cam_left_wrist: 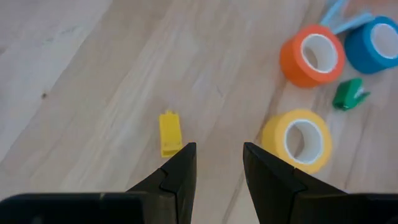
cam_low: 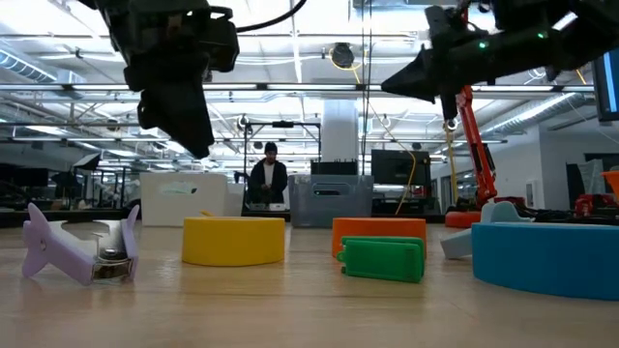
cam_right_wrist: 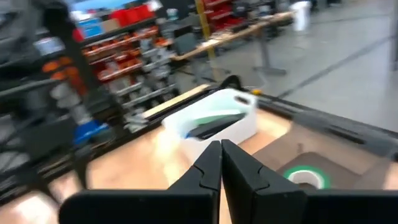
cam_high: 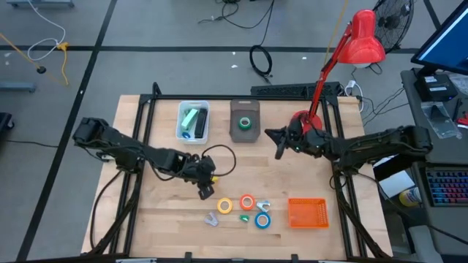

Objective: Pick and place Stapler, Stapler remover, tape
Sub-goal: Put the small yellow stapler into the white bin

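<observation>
Left gripper (cam_high: 204,191): slightly parted, empty, above table (cam_high: 168,212) | beside: yellow tape roll (cam_high: 225,206), small yellow piece (cam_left_wrist: 169,132) | right gripper (cam_high: 278,150): closed, empty, raised

The worktop (cam_high: 175,212) is light wood, set on a grey floor (cam_high: 146,29) marked with dark lines; loose cables (cam_high: 261,60) lie beyond its far edge; a red desk lamp (cam_high: 362,40) stands at its far right corner; a fan (cam_high: 393,18) stands beyond; ceiling strip lights (cam_low: 290,39) illuminate the hall; a person (cam_low: 268,179) stands behind.
</observation>
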Available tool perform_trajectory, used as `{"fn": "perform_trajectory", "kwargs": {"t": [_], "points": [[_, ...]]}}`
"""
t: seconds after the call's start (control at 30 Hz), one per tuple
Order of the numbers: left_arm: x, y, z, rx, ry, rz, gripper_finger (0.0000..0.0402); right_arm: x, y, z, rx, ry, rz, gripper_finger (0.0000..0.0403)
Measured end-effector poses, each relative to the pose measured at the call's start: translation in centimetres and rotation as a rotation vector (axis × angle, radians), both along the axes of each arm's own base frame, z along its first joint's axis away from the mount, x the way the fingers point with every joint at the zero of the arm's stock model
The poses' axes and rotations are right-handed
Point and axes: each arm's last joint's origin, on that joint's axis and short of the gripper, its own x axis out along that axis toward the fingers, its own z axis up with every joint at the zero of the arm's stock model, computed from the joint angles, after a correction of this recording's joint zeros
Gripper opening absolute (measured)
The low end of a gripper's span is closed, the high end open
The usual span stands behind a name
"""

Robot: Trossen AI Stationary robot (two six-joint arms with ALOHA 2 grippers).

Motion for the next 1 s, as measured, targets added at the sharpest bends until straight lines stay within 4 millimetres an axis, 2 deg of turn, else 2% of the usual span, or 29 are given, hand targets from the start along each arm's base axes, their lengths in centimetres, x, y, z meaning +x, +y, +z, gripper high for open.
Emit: {"fn": "perform_trajectory", "kwargs": {"t": [0.23,0.37,0.77,1.0], "points": [[0.0,-0.4,-0.3,-0.004,-0.001,0.061,0.0133,-3.4,0.6,-2.6,-0.020,-0.100,0.106,0.0004],[0.1,-0.4,-0.3,-0.005,-0.006,0.062,0.0133,-5.3,0.7,-3.2,0.030,-0.149,0.114,0.0004],[0.3,0.0,-0.2,-0.009,-0.017,0.083,0.0133,-7.6,0.5,-3.4,0.155,-0.033,0.251,0.0004],[0.4,-0.1,-0.8,-0.023,0.011,0.103,0.0133,-8.8,0.1,-3.7,0.214,0.008,0.253,0.0004]]}}
